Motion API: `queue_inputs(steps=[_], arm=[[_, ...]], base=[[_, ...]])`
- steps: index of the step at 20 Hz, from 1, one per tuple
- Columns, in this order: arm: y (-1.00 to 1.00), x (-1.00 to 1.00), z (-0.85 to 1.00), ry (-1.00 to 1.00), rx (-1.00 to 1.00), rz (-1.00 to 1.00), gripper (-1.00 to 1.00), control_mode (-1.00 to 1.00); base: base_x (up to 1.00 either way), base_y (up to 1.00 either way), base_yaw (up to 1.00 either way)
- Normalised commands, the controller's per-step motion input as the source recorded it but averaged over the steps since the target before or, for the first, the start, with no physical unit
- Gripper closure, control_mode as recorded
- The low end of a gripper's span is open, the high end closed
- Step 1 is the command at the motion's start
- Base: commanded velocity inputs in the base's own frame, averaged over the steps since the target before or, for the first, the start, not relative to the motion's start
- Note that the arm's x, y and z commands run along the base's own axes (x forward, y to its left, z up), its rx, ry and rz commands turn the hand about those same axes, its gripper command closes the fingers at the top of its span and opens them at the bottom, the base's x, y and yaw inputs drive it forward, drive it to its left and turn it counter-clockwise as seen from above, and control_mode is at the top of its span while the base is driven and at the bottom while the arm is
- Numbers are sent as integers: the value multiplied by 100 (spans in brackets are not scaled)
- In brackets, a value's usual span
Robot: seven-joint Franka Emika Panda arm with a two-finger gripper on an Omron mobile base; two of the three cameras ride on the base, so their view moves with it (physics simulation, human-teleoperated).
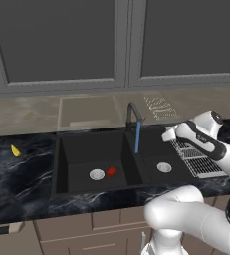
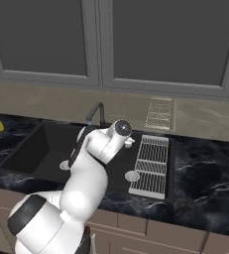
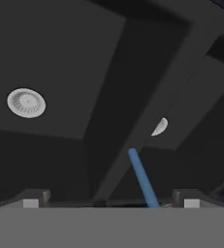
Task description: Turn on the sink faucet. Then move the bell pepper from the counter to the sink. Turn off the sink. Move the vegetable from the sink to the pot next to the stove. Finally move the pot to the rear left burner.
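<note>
Water (image 1: 137, 138) running from the faucet (image 1: 133, 115), pepper (image 1: 111, 171) already lying in the left basin of the sink (image 1: 91, 144), just beside the drain (image 1: 97, 174) at its 3 o'clock. So, by judgement, in hand now: turning the faucet off.

Claw (image 3: 111, 197) wide open, gripping nothing, hovering over the back of the right basin (fingertips (image 3: 33, 198) at the bottom of the hand view, blue stream between them).

In the left base view, hand (image 1: 172, 133) at 3 o'clock of the faucet, near but apart. Pepper well apart from the hand, at about 8 o'clock and lower.

Next move probably: reaching to the faucet at 9 o'clock and pushing the handle, without touching the rack (image 1: 198, 158).
</note>
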Motion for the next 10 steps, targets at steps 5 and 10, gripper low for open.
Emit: queue_inputs(steps=[5,10], arm=[[-1,30,0,-29,0,26,-100,-100],[-1,25,2,-28,-6,25,-100,-100]], base=[[0,0,0],[0,0,0]])
